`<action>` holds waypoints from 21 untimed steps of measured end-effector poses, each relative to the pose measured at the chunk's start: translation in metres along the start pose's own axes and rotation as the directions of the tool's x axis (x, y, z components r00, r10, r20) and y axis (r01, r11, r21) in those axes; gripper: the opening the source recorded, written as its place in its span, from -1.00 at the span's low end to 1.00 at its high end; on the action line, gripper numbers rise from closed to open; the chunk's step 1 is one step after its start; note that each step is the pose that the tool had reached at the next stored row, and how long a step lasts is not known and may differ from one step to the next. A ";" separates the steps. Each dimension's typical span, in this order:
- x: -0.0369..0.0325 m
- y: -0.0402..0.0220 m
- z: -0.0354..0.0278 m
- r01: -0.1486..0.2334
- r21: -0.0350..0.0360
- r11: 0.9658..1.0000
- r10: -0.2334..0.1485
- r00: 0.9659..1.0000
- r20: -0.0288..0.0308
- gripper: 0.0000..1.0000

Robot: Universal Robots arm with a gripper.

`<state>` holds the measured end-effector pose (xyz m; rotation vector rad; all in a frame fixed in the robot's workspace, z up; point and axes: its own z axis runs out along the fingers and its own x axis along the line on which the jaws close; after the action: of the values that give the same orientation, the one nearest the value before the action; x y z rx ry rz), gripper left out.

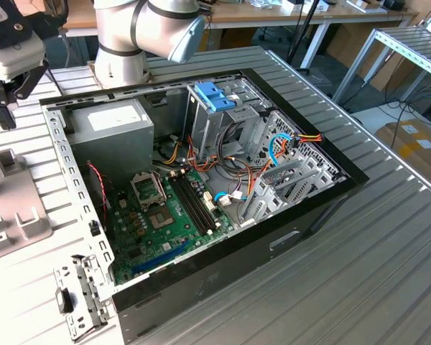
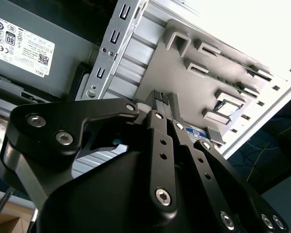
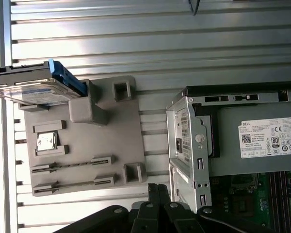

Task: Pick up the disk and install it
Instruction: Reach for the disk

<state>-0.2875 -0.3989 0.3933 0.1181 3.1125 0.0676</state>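
flat grey metal disk (image 3: 34,90), blue-framed

In the first wrist view I see the disk (image 3: 34,90), a flat grey-metal drive edged by a blue rail. It sits propped on a grey holder plate (image 3: 131,141), apart from the computer case (image 3: 184,145).

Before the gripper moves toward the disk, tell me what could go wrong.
1. The disk sits propped on a block at the corner of the grey fixture plate; an off-centre grasp might tip it off.
2. A small square chip lies beside it on that plate and could get knocked.
3. The gripper hangs close to the computer case's metal frame, and loose cables crowd the inside; carrying the disk in could snag.
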 end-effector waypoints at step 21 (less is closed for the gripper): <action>0.0256 -0.0019 -0.0007 0.000 0.000 1.000 0.000 1.000 0.000 -0.79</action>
<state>-0.3132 -0.3989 0.3933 0.1180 3.1124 0.0677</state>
